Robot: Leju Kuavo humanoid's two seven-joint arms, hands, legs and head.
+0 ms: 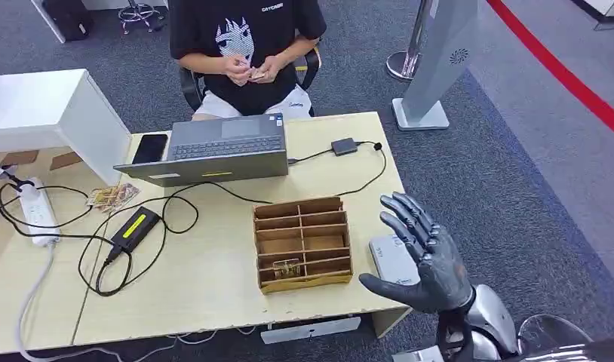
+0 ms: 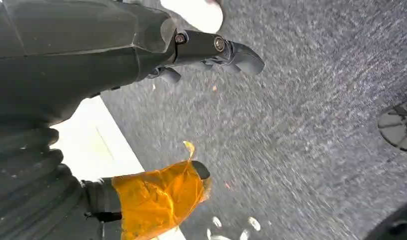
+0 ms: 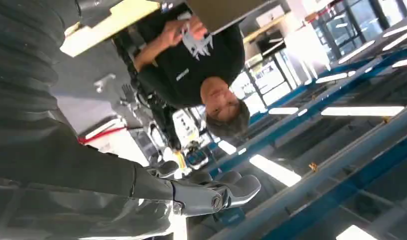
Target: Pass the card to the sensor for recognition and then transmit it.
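Observation:
My right hand (image 1: 425, 256) is raised beside the table's right end, fingers spread and holding nothing; its thumb (image 3: 226, 192) points to the left. Just beneath it a flat grey sensor pad (image 1: 391, 260) lies on the table corner. To its left stands a wooden divider box (image 1: 302, 243) with a small card-like item (image 1: 287, 268) in a front slot. The person across the table holds a card (image 1: 257, 74) in both hands. My left hand (image 2: 191, 55) hangs over grey carpet, holding nothing, its thumb (image 2: 156, 197) wrapped in orange tape.
An open laptop (image 1: 213, 151), a phone (image 1: 150, 148), a black charger brick (image 1: 136, 228) with looping cables, a white power strip (image 1: 34, 211) and a small adapter (image 1: 344, 145) lie on the table (image 1: 206, 286). A white box (image 1: 55, 113) stands at the left. A stanchion base (image 1: 421, 115) is beyond the table.

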